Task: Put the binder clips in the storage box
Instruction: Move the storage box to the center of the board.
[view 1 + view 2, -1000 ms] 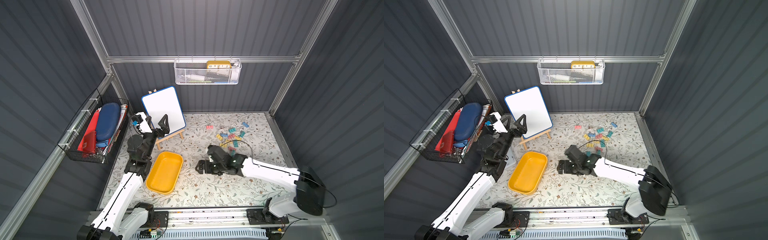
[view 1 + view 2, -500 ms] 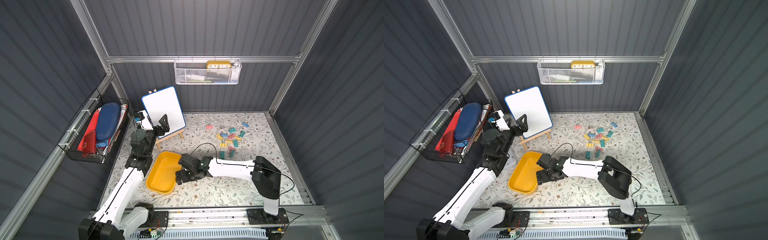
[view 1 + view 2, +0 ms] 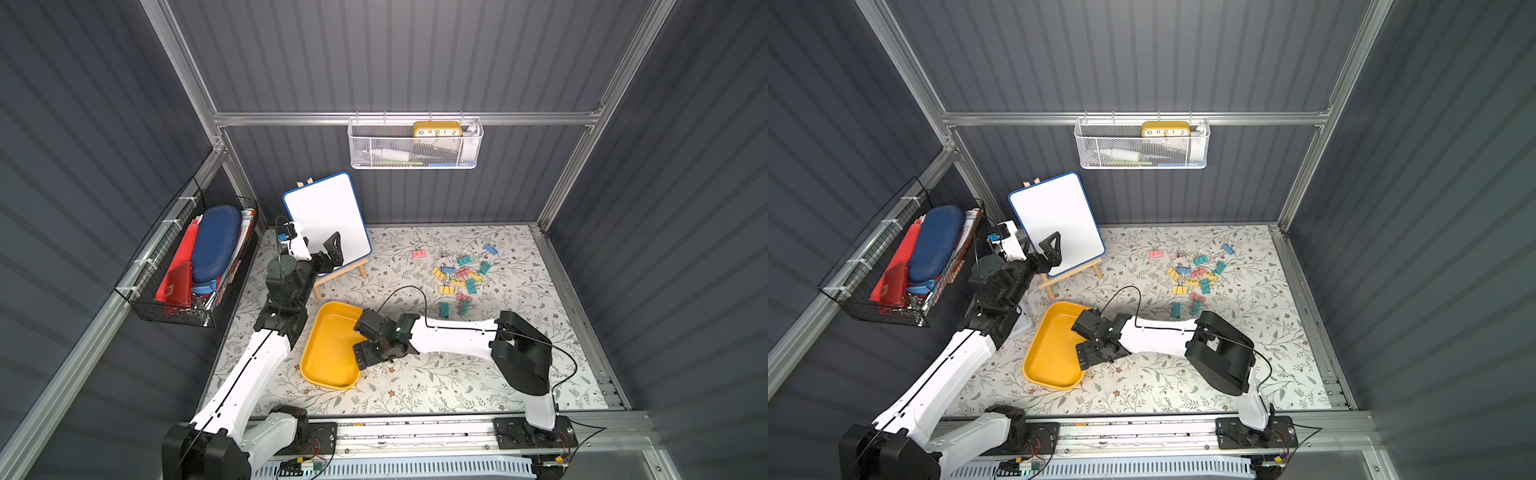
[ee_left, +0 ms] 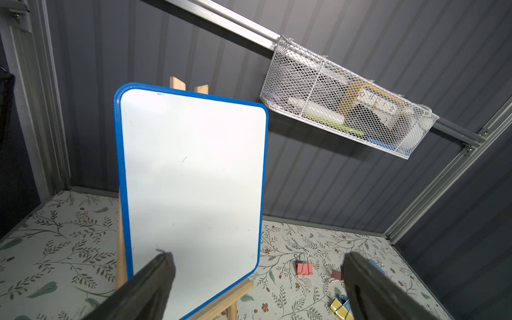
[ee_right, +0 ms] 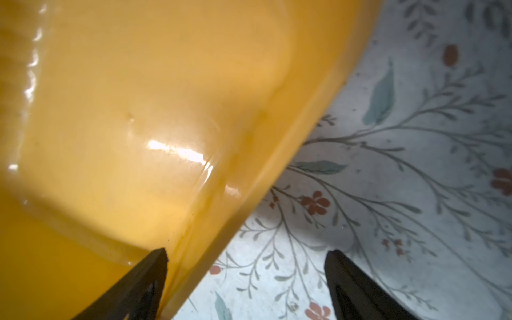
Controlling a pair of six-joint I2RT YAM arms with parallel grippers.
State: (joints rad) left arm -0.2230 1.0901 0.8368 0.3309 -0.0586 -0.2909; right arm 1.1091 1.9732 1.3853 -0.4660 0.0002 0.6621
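The right gripper (image 5: 246, 253) is straddling the long right-hand wall of the yellow storage box (image 3: 328, 357). Its fingers are standing apart, one over the box's floor and one over the floral table mat (image 5: 388, 194). The binder clips (image 3: 457, 276) are lying scattered on the mat toward the back wall, well apart from the box. The left gripper (image 4: 257, 257) is hanging raised, facing the whiteboard (image 4: 191, 180), fingers spread wide.
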